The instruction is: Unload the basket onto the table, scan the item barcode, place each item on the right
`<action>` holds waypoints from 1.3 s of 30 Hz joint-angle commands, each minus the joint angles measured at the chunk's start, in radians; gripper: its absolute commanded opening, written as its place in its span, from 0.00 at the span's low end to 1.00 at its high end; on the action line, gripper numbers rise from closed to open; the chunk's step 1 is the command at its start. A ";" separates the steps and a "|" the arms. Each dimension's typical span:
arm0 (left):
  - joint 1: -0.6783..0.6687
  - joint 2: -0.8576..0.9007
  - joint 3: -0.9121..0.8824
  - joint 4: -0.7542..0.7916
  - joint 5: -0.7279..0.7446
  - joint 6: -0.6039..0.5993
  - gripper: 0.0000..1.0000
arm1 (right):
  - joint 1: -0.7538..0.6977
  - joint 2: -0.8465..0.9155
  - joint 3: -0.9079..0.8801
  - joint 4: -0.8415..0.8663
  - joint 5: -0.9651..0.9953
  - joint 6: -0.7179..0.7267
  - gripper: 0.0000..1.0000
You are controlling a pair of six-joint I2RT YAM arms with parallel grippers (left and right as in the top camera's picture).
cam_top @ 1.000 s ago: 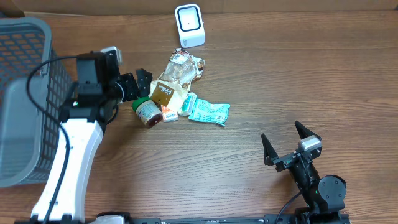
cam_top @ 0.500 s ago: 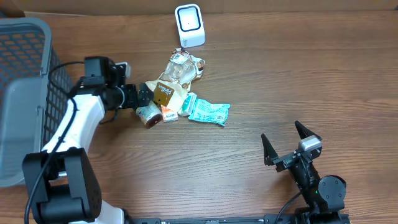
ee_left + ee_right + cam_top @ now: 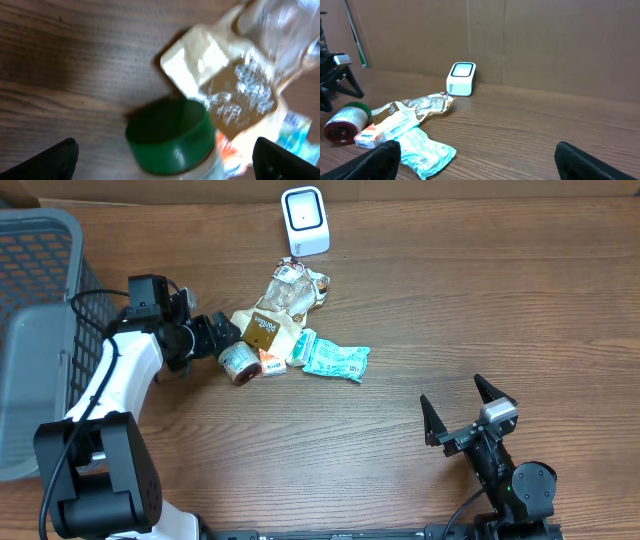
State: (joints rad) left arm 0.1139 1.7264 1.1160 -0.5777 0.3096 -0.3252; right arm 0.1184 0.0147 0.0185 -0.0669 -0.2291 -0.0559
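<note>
Left fingers (image 3: 54,159) are spread wide and hold nothing. Right fingers (image 3: 431,423) are also wide open and empty, parked well off to the side of the pile.

The likely target is the small jar (image 3: 238,361). It lies on its side on the bench (image 3: 480,300), just ahead of the left fingers and roughly centred between them. Its green lid (image 3: 169,137) faces the left wrist camera. I see no contact with the jar.

Handling, my read:
- Rigid and round, so it won't deform but will roll if one finger lands first. Close both sides together.
- Looks small and light. I can't tell glass from plastic, so treat it as breakable.
- A smooth wall could be slippery. The lid's edge probably gives better bite.
- Grip across the lid or the shoulder just behind it and leave the label band uncovered. The barcode isn't visible in any view but is presumably on the label.

Clutter: the brown pouch (image 3: 272,315) and the small white box (image 3: 273,366) sit against the jar on its far side from the fingers, so the far finger has little room. The teal packet (image 3: 336,360) lies beyond those. The scanner (image 3: 304,220) stands well beyond the fingers, past the pile.
</note>
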 commanded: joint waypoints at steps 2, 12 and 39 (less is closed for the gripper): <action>-0.019 0.013 -0.032 0.031 -0.101 -0.226 0.94 | -0.001 -0.012 -0.011 0.007 0.000 0.002 1.00; -0.084 0.013 -0.060 0.054 -0.141 -0.325 0.78 | -0.001 -0.012 -0.011 0.007 0.000 0.002 1.00; -0.116 0.120 -0.059 0.097 -0.159 -0.353 0.47 | -0.001 -0.012 -0.011 0.007 0.000 0.002 1.00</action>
State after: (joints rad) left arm 0.0059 1.7897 1.0733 -0.4797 0.1566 -0.6811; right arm 0.1184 0.0147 0.0185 -0.0673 -0.2291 -0.0559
